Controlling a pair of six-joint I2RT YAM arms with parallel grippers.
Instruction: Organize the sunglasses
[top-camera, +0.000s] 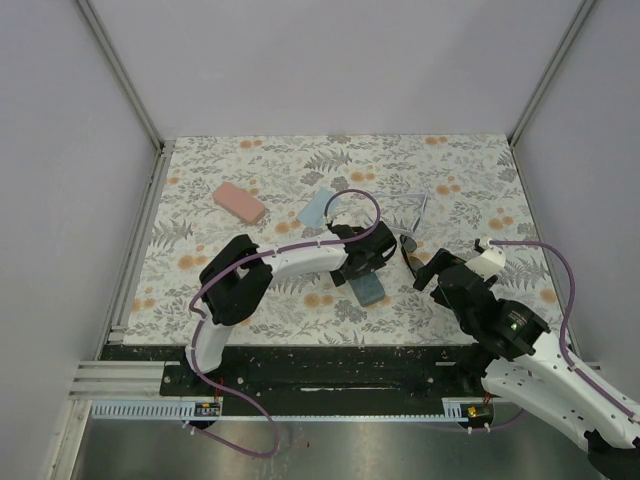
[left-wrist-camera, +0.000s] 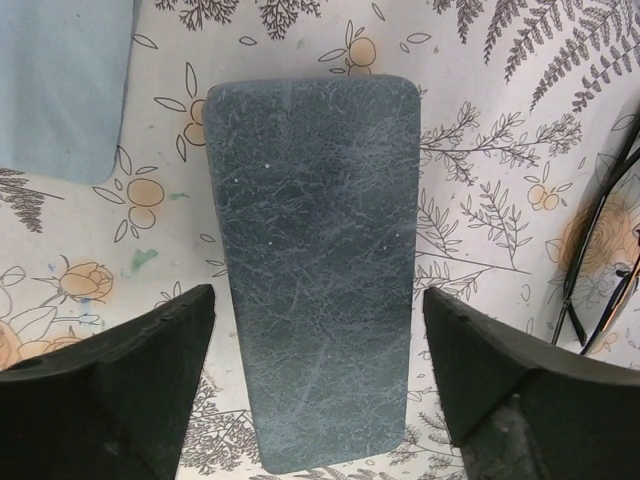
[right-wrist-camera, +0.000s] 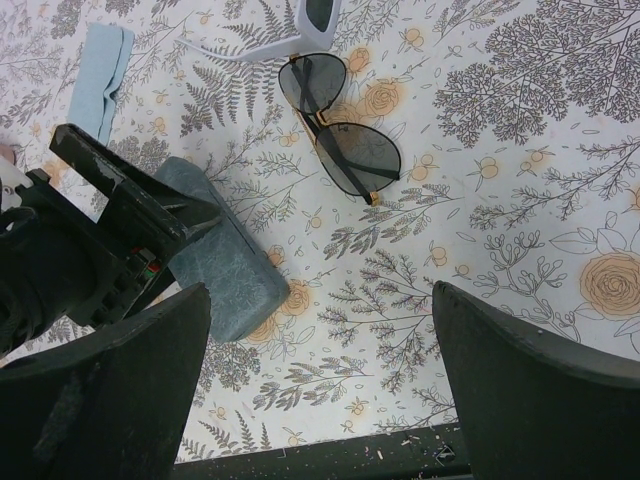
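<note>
centre case (top-camera: 372, 290) is lying mid-table. nearer sunglasses (right-wrist-camera: 340, 125) are sitting just right of it, farther sunglasses (right-wrist-camera: 318, 12) lying behind-right of it. cloth (top-camera: 316, 209) is resting behind-left of it, second case (top-camera: 240, 202) lying farther left.

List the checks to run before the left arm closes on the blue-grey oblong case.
1. Left gripper open, jaws either side of the blue-grey oblong textured case: ok.
2. Case lying flat on the floral tablecloth: ok.
3. Dark-lens, thin black-framed sunglasses apart from the left fingers: ok.
4. Right gripper open, holding nothing: ok.
5. Pale translucent-framed sunglasses folded: cannot tell, cropped at the edge.
6. Case open for glasses: not ok, looks shut.
</note>
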